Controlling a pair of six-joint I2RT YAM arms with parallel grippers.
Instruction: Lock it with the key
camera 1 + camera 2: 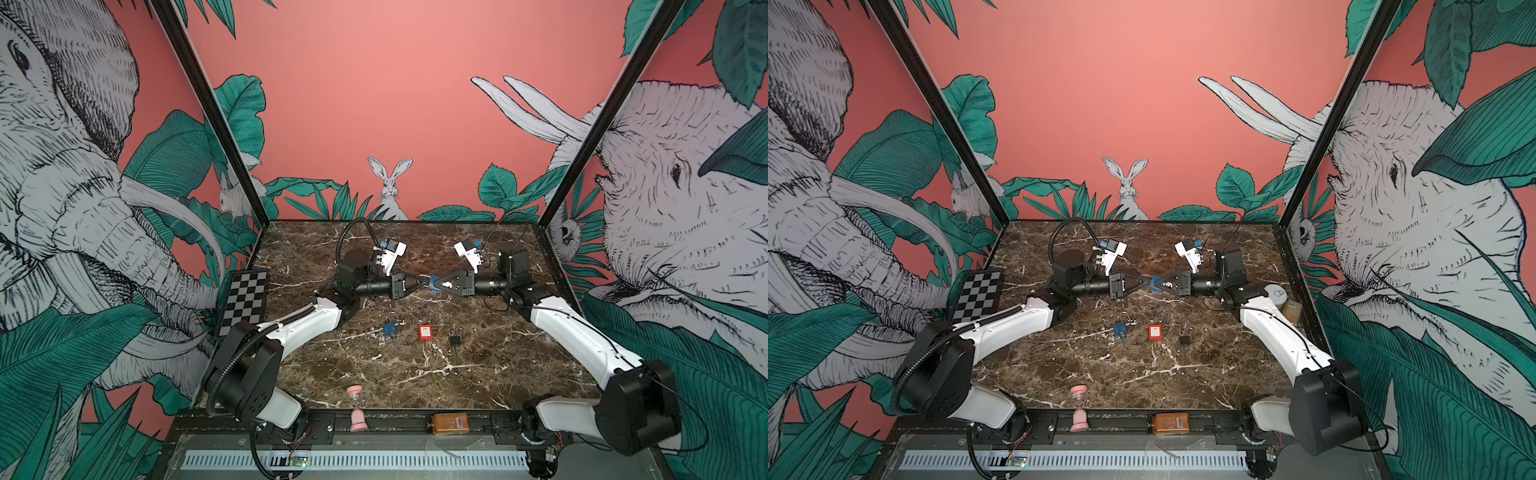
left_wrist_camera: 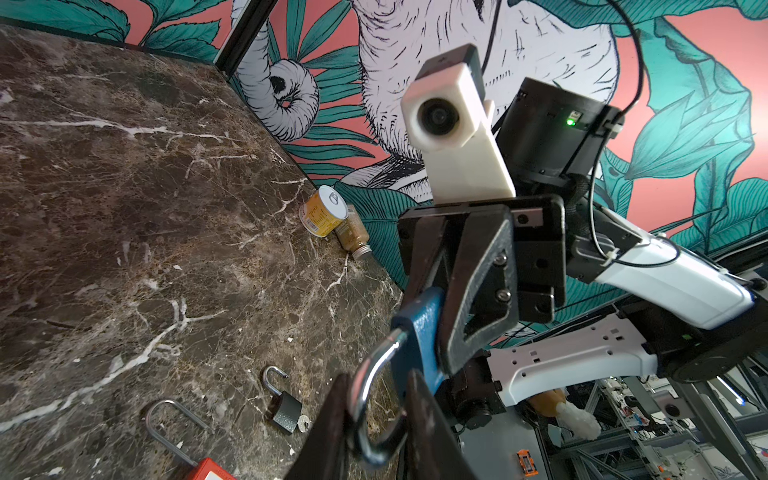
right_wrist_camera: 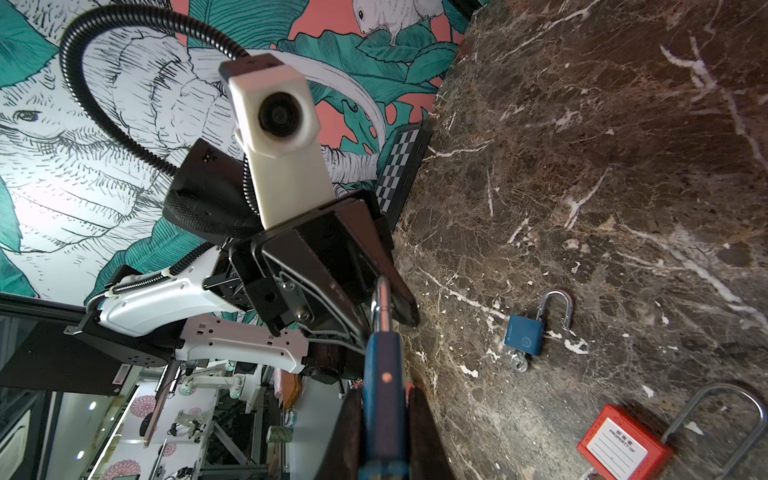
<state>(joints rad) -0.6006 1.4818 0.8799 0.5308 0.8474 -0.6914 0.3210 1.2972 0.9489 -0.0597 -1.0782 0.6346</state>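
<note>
Above the middle of the marble table [image 1: 478,374] my two grippers meet tip to tip. My right gripper [image 3: 384,395] is shut on the body of a blue padlock [image 3: 384,365], also seen in both top views [image 1: 436,282] [image 1: 1156,283]. Its silver shackle [image 2: 376,357] points at my left gripper [image 2: 376,386], whose fingers press on both sides of the loop. No key shows on this held padlock. On the table lie three open padlocks: a small blue one [image 3: 524,334] with a key [image 3: 518,362] in it, a red one [image 3: 623,446] and a black one [image 2: 286,411].
A checkerboard [image 1: 245,301] leans at the left wall. A tin can [image 2: 324,212] and a spice jar [image 2: 353,237] lie by the right wall. A pink hourglass [image 1: 356,407] and an orange packet [image 1: 449,423] sit on the front rail.
</note>
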